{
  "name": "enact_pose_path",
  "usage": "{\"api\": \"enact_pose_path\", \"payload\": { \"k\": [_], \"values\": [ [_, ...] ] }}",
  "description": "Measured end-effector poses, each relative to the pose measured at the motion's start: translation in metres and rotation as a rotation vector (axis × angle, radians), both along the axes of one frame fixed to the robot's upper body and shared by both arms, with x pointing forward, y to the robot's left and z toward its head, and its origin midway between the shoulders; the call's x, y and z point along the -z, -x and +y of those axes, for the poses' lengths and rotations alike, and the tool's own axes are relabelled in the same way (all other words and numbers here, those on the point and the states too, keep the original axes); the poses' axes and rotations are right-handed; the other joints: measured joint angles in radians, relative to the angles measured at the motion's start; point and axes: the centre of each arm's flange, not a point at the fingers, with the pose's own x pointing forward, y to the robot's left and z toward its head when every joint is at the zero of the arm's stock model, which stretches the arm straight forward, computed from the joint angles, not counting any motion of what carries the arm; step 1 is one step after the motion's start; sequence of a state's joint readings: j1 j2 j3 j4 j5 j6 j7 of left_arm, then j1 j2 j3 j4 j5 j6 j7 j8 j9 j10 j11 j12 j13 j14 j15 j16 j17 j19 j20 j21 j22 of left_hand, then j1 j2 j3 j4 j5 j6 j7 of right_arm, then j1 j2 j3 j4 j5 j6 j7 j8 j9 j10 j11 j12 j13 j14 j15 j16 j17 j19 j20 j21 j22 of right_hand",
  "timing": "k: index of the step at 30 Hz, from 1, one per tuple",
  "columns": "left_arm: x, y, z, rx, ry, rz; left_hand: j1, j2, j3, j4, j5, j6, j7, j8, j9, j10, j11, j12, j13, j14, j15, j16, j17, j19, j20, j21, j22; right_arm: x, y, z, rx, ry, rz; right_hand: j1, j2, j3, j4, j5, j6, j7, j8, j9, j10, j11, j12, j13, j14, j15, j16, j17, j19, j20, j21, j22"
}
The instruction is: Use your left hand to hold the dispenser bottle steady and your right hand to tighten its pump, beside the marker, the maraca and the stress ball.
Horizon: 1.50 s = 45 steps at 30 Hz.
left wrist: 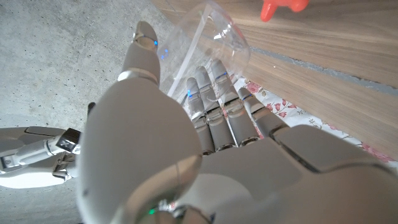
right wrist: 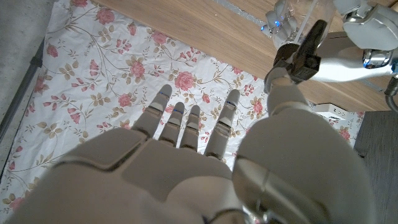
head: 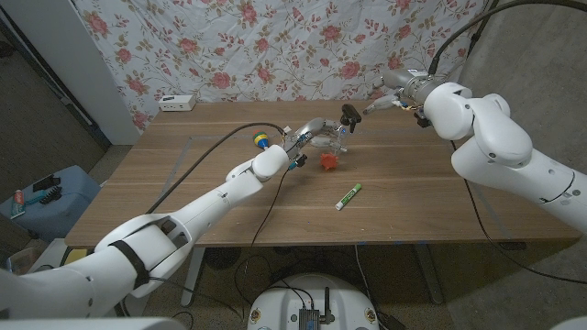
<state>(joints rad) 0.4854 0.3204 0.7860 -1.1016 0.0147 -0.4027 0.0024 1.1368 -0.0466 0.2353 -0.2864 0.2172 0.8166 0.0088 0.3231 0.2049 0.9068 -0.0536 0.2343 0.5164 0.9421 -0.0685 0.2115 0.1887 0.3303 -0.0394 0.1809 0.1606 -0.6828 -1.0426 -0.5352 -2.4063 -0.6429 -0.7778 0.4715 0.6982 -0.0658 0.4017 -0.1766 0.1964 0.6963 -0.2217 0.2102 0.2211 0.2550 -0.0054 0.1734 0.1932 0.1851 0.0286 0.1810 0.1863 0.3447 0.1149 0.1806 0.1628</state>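
The left hand (head: 312, 134) grips the clear bottle (left wrist: 211, 43), its fingers (left wrist: 214, 93) wrapped round it, raised over the bench (head: 413, 197). The black pump (head: 349, 116) sits just beside the right hand (head: 381, 105), whose fingers (right wrist: 180, 121) are spread, holding nothing.

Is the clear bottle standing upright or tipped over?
Upright: the left hand holds the bottle above the table, its black pump on top, close to the right hand.

We see two arms in smooth white rounded shells, a black band around our left arm (head: 138, 261) and black cables trailing along both. Our left hand (left wrist: 186, 124) and right hand (right wrist: 186, 155) are pale grey, segmented, with small blue lights on the left fingers (left wrist: 205, 93).
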Motion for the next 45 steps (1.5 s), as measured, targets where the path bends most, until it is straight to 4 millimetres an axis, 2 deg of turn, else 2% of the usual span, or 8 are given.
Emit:
{"api": "enact_pose_path", "payload": {
  "k": [6,13,17,25,32,38,45],
  "values": [
    [-0.002,-0.002,-0.001,0.008,-0.010,0.013,0.000,0.000,0.000,0.000,0.000,0.000,0.000,0.000,0.000,0.000,0.000,-0.001,0.001,0.000,0.000,-0.003,0.000,0.000,0.000,0.000,0.000,-0.006,0.000,-0.004,-0.025,0.038,-0.014,0.036,-0.007,0.005,-0.005,0.006,-0.009,-0.002,0.000,0.000,-0.013,-0.013,0.005,0.001,-0.011,-0.004,0.000,0.000,-0.006,-0.004,0.000,0.003],
    [-0.005,-0.002,-0.004,0.023,-0.026,0.018,0.000,0.000,0.000,0.000,0.000,0.000,0.000,0.000,0.000,0.000,0.000,-0.001,0.001,0.003,-0.003,-0.004,0.000,0.000,0.000,0.000,0.000,-0.009,-0.002,-0.005,-0.054,0.105,-0.049,0.079,-0.024,0.014,-0.006,0.015,-0.022,0.000,0.000,0.005,-0.031,-0.031,0.005,0.005,-0.040,-0.014,0.000,0.000,-0.010,-0.026,0.000,0.003],
    [-0.005,-0.003,-0.005,0.025,-0.036,0.024,0.000,0.000,0.000,0.000,0.000,0.000,0.000,0.000,0.000,0.002,-0.002,-0.004,0.001,0.003,-0.003,-0.001,0.000,0.000,0.000,0.000,0.000,-0.010,-0.003,-0.004,-0.069,0.142,-0.056,0.106,-0.035,0.016,-0.008,0.022,-0.032,-0.004,0.000,0.005,-0.051,-0.043,0.005,0.005,-0.055,-0.008,0.000,0.000,-0.019,-0.041,0.000,0.003],
    [-0.008,-0.001,-0.008,0.026,-0.053,0.029,0.000,0.000,0.000,0.000,0.000,0.000,0.000,-0.003,0.000,0.002,-0.003,-0.005,0.001,0.001,-0.005,0.001,-0.001,0.000,0.000,0.000,0.000,-0.014,-0.005,-0.001,-0.103,0.207,-0.063,0.169,-0.047,0.033,-0.008,0.044,-0.063,-0.002,0.000,0.005,-0.099,-0.048,0.005,0.005,-0.083,0.000,0.000,0.000,-0.020,-0.041,0.000,0.003],
    [-0.010,-0.001,-0.009,0.023,-0.061,0.033,0.000,0.000,0.000,0.000,0.000,0.000,0.000,-0.005,0.000,0.003,-0.004,-0.008,0.001,0.001,-0.004,0.000,0.000,0.000,0.000,0.000,0.000,-0.017,-0.009,-0.003,-0.130,0.226,-0.047,0.253,-0.052,0.054,-0.007,0.063,-0.083,-0.004,0.000,0.009,-0.157,-0.061,0.005,0.005,-0.124,0.013,0.000,0.002,-0.040,-0.036,0.000,0.003],
    [-0.010,0.000,-0.010,0.020,-0.066,0.033,0.000,0.000,-0.001,0.001,0.000,0.000,0.000,-0.007,0.000,0.003,-0.004,-0.008,0.000,0.004,-0.002,0.000,0.000,0.000,0.000,0.000,0.000,-0.016,-0.012,-0.003,-0.159,0.226,-0.015,0.311,-0.053,0.065,-0.010,0.078,-0.091,-0.002,0.000,0.009,-0.188,-0.059,0.005,0.005,-0.154,0.017,0.000,0.000,-0.054,-0.039,0.000,0.003],
    [-0.011,0.000,-0.012,0.018,-0.073,0.032,0.000,0.000,-0.001,0.001,0.000,0.000,0.000,-0.009,0.000,0.003,-0.004,-0.007,0.002,0.004,-0.002,-0.002,0.000,0.000,0.000,0.000,0.000,-0.016,-0.016,-0.005,-0.189,0.216,0.025,0.334,-0.055,0.069,-0.006,0.086,-0.091,-0.002,0.005,0.009,-0.205,-0.066,0.005,0.005,-0.171,0.018,0.000,0.000,-0.062,-0.041,0.000,0.003]
  ]
}}
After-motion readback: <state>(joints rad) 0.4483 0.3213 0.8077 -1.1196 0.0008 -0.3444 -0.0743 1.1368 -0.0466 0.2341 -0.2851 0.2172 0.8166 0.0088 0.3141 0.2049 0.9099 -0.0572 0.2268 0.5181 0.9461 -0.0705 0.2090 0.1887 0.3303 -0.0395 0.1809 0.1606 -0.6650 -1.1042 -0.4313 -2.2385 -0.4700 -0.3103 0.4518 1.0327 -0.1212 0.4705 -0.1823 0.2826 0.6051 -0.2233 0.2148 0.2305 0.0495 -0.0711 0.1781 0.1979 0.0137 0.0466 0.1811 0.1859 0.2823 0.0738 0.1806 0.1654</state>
